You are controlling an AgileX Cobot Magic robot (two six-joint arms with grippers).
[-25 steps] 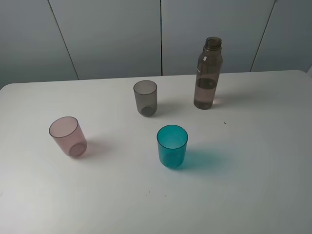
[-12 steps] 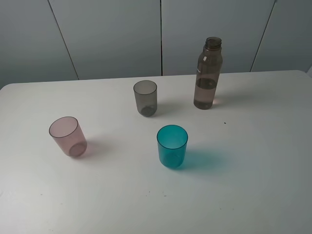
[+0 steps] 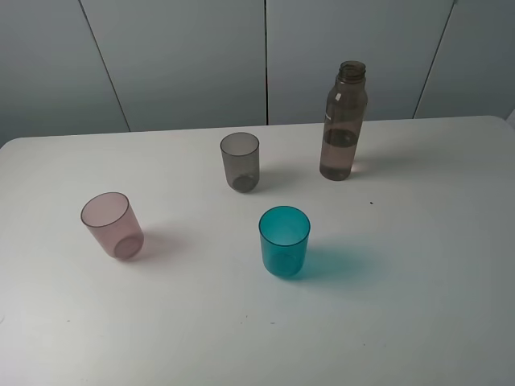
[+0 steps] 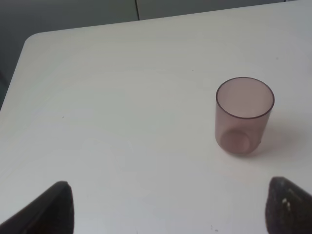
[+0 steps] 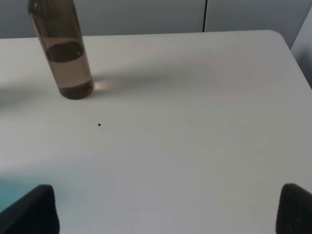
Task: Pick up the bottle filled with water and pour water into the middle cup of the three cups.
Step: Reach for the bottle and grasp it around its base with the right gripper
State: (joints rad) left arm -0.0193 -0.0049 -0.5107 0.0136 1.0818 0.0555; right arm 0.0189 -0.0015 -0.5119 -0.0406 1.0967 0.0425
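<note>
Nothing has moved since the earlier frame. On the table (image 3: 418,265), the bottle (image 3: 344,121) stands upright, part-filled, right of the grey cup (image 3: 240,161). Pink cup (image 3: 113,224) stands left, teal cup (image 3: 284,240) nearer. Left gripper (image 4: 173,207) and right gripper (image 5: 162,209) are spread wide, holding nothing

desk (image 3: 418,273): white, matt, rounded far corners | wall (image 3: 185,56): flat grey panels along the far side | seams (image 3: 266,60): thin dark lines, one upright, others slanted | light: soft, shadows fall toward the right | speck (image 3: 371,203): tiny dark dot, right of centre
</note>
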